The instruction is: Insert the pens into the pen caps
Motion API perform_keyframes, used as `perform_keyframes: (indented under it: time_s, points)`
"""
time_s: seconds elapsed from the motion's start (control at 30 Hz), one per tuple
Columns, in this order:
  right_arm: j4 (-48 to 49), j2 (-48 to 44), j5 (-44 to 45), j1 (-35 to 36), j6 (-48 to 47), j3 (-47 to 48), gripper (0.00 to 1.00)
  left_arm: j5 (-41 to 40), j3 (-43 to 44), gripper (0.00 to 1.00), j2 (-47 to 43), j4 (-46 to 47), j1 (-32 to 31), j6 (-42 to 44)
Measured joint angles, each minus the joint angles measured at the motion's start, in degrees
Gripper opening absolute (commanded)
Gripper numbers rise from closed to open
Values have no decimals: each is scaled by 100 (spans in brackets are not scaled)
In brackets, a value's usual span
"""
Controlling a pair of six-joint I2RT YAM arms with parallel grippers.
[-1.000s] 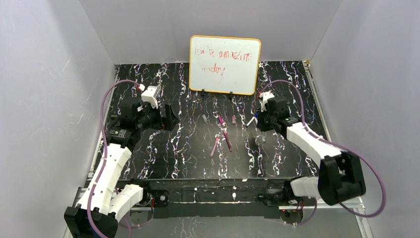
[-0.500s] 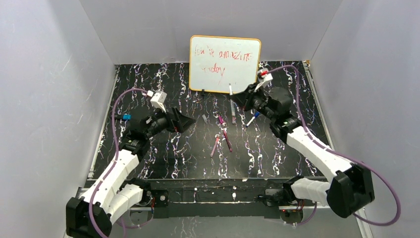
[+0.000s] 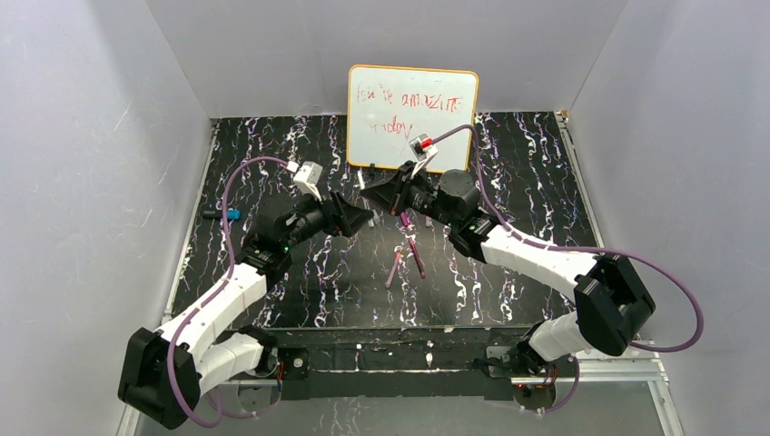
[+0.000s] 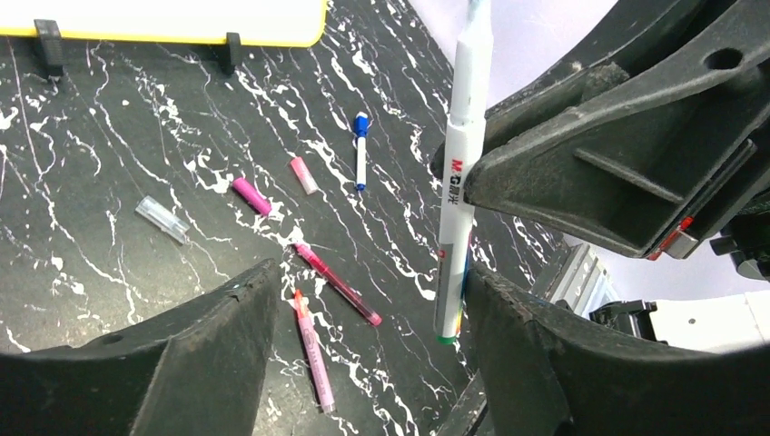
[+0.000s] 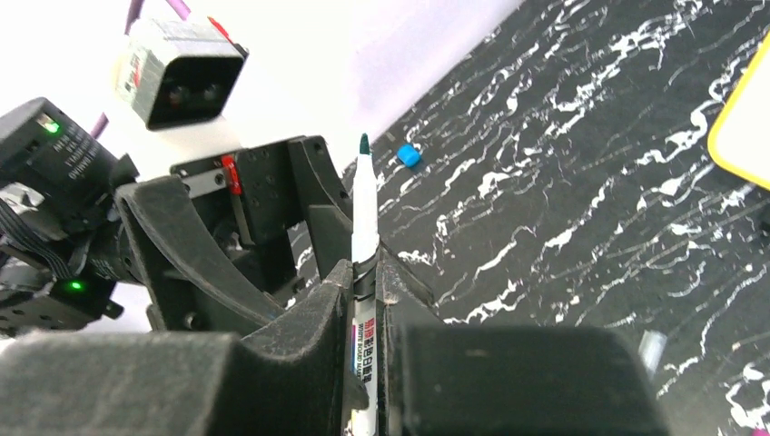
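from above, at nine o'clock on the table (image 3: pixel 527 182), shows a blue cap (image 3: pixel 233 214) alone near the left edge, well apart from the rest; shows it again in the right wrist view, never in the left wrist view.

further right, at mid-table, finds the left gripper (image 4: pixel 368 277) with jaws spread wide and gripping nothing. meets it from two o'clock with the right gripper (image 5: pixel 365 268), pressed together on a white pen (image 4: pixel 457 182) and holding it off the table. from above, gives only a sliver of that pen. in the left wrist view, shows it upright, green rear end at six o'clock, printed barrel just beside the three o'clock finger of the spread jaws; cannot tell whether pen and finger touch. in the right wrist view, shows the pen's other end, a green writing tip, at twelve o'clock.

on the table, in the left wrist view alone, lays out from nine to three o'clock: a clear grey cap (image 4: pixel 163 219), a magenta cap (image 4: pixel 251 195), a pink cap (image 4: pixel 304 175), a pink pen (image 4: pixel 311 350), a magenta pen (image 4: pixel 336 283) close by it, and a blue-ended pen (image 4: pixel 361 150). from above, hides the blue-ended pen under the right arm.

at twelve o'clock, stands a whiteboard (image 3: pixel 413 118) with red scrawl, readable as writing only from above.

counts four pens: one pinched, three lying flat. counts four caps: blue, clear grey, magenta, pink, all loose.
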Motion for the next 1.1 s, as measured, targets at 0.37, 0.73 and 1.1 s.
perform_keyframes:
  time_s: [0.37, 0.73, 1.1]
  points:
    - [435, 452, 74, 350, 149, 280, 7, 7, 0, 42, 120, 391, -98, -138]
    - [557, 555, 258, 431, 208, 321, 7, 7, -101, 34, 107, 411, -114, -153]
    - [592, 557, 476, 439, 192, 286, 7, 42, -380, 0, -98, 413, -160, -175]
